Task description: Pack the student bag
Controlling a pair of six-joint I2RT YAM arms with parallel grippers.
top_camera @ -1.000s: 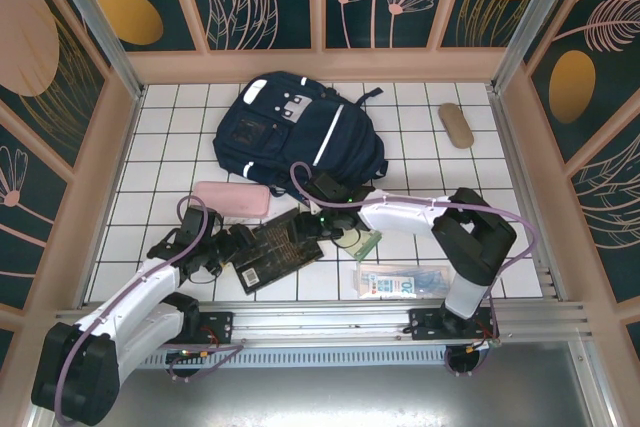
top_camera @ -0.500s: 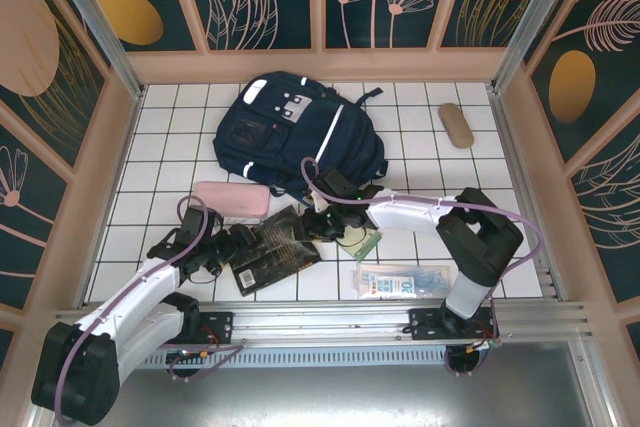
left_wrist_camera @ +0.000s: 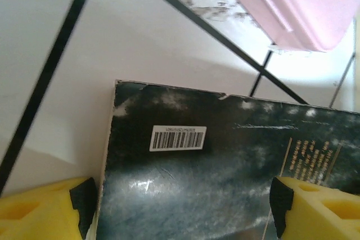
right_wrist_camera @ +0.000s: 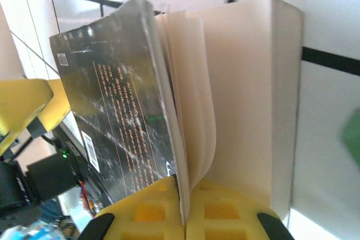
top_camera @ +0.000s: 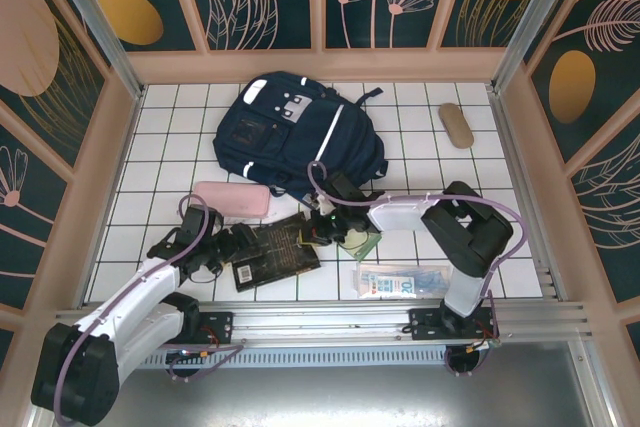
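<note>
The student bag (top_camera: 300, 132) lies at the far side of the worktop (top_camera: 170, 147), beyond the book (top_camera: 275, 252) — the right tool (top_camera: 319, 234), pinching the book's cover edge, is nearer it, while the left tool (top_camera: 235, 244) stands spread astride the book's other end.

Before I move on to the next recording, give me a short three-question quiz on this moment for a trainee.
1. True or false: the black paperback sits on the tiles, outside the student bag.
2. The right pincer is shut on: A the pink pouch; B the paperback's cover; C the tan oval case.
3. Fill in: in the left wrist view, the left pincer stands ____ over the paperback's barcode end.
Key: 1 true; 2 B; 3 open.
</note>
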